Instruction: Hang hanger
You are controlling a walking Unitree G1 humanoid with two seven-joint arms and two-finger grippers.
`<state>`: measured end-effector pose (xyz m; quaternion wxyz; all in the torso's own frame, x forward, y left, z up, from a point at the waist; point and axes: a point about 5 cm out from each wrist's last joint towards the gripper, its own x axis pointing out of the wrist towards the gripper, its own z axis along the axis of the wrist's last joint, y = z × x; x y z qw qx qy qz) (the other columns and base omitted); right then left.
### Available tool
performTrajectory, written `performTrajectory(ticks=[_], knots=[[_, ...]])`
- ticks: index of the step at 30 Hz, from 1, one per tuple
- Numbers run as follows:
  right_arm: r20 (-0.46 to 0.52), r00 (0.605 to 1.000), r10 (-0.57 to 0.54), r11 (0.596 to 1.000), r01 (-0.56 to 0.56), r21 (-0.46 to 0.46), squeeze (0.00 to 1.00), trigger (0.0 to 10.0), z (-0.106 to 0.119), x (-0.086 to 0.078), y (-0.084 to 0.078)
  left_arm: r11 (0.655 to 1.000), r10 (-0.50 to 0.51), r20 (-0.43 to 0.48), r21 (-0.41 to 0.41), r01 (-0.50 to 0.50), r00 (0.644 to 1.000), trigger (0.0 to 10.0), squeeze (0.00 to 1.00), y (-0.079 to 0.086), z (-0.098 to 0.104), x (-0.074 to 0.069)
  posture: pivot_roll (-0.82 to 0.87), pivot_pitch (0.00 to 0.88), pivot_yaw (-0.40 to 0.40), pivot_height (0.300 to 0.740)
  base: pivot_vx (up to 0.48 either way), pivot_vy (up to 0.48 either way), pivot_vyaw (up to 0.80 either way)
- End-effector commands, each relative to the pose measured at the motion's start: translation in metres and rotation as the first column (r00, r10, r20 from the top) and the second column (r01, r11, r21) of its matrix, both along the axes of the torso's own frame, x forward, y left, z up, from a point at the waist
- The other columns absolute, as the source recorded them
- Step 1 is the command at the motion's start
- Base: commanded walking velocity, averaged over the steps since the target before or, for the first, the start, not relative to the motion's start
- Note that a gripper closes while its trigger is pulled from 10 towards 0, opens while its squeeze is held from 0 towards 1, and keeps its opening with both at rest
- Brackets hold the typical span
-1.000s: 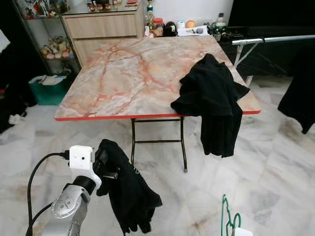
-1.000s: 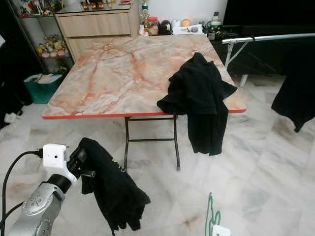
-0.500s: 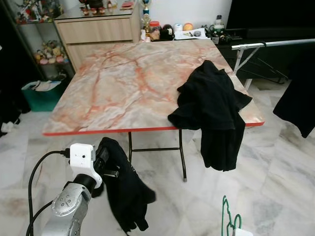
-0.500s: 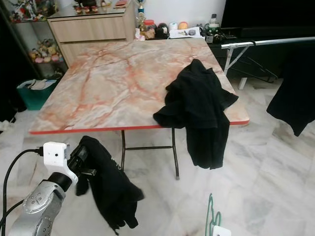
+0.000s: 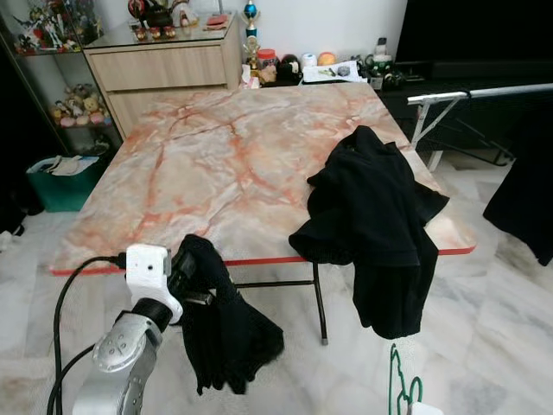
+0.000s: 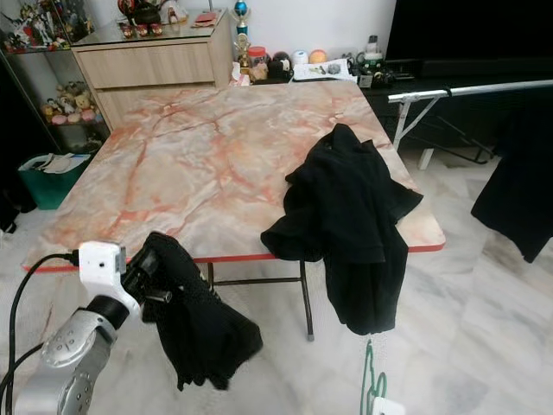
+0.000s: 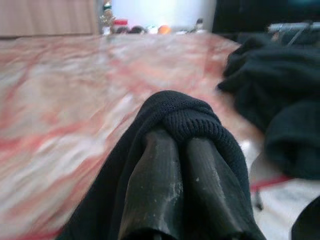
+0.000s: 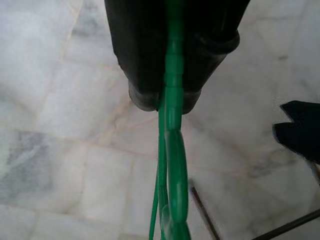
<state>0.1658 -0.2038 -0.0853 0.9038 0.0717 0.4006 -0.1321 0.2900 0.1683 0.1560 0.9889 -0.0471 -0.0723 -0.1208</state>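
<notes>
You see table (image 5: 216, 164) ahead, garment (image 5: 376, 216) on its right edge, cabinet (image 5: 164, 65) behind, rack (image 5: 467, 91) at right.

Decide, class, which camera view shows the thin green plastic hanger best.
The right wrist view: the thin green plastic hanger runs large and sharp down the picture, pinched in the right claw. The two eye views catch just its green loops at the bottom edge. The left wrist view shows black cloth and table instead.

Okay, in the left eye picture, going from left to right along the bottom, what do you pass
Left tool gripping a black garment → table leg → black clothes draped over the table edge → green hanger held in the right tool.
</notes>
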Motion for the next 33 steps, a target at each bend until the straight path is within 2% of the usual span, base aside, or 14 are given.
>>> performTrajectory(ticks=[1,3,5,6,7,13,18,23,28,33], knots=[[0.002,1.000,-0.005,1.000,0.005,0.011,0.00,10.0,0.000,0.002,0.004,1.000,-0.005,0.154,-0.010,0.007,0.988,10.0,0.00,0.003,0.045,0.014,0.03,0.041,0.071,0.721,0.337,0.000,0.00],[0.003,1.000,-0.007,1.000,0.007,0.011,0.00,10.0,0.000,0.003,0.005,1.000,-0.014,0.209,-0.006,0.015,0.978,10.0,0.00,0.003,0.065,0.025,0.03,0.040,0.073,0.721,0.339,0.000,0.00],[0.004,1.000,-0.008,1.000,0.008,0.011,0.00,10.0,0.000,0.003,0.005,1.000,-0.015,0.219,-0.003,0.016,0.976,10.0,0.00,0.003,0.069,0.027,0.03,0.040,0.073,0.721,0.341,0.000,0.00],[0.006,1.000,-0.010,1.000,0.009,0.011,0.00,10.0,0.001,0.003,0.005,1.000,-0.017,0.255,-0.008,0.020,0.967,10.0,0.00,0.003,0.085,0.035,0.03,0.043,0.078,0.721,0.341,0.000,0.00],[0.006,1.000,-0.009,1.000,0.009,0.011,0.00,10.0,0.001,0.004,0.005,1.000,-0.022,0.271,-0.006,0.025,0.962,10.0,0.00,0.003,0.091,0.038,0.03,0.042,0.079,0.721,0.341,0.000,0.00],[0.007,1.000,-0.019,1.000,0.019,0.011,0.00,10.0,0.001,0.005,0.005,1.000,-0.024,0.340,0.006,0.023,0.940,10.0,0.00,0.003,0.121,0.054,0.03,0.043,0.077,0.721,0.351,0.000,0.00],[0.008,1.000,-0.020,1.000,0.019,0.009,0.00,10.0,0.002,0.006,0.004,1.000,-0.013,0.374,-0.018,0.022,0.927,10.0,0.00,0.000,0.134,0.063,0.04,0.045,0.074,0.721,0.388,0.000,0.00],[0.010,1.000,-0.016,1.000,0.016,0.011,0.00,10.0,0.002,0.006,0.004,0.999,-0.011,0.394,-0.044,0.031,0.919,10.0,0.00,-0.011,0.143,0.075,0.03,0.046,0.076,0.721,0.413,0.000,0.00],[0.009,1.000,-0.021,1.000,0.021,0.009,0.00,10.0,0.002,0.006,0.004,0.998,0.000,0.393,-0.055,0.024,0.919,10.0,0.00,-0.011,0.143,0.080,0.03,0.051,0.075,0.721,0.458,0.000,0.00],[0.002,1.000,-0.021,1.000,0.021,0.007,0.00,10.0,0.001,0.004,0.003,0.998,0.017,0.369,-0.055,0.004,0.929,10.0,0.00,-0.009,0.132,0.080,0.03,0.054,0.074,0.721,0.480,0.000,0.00]])
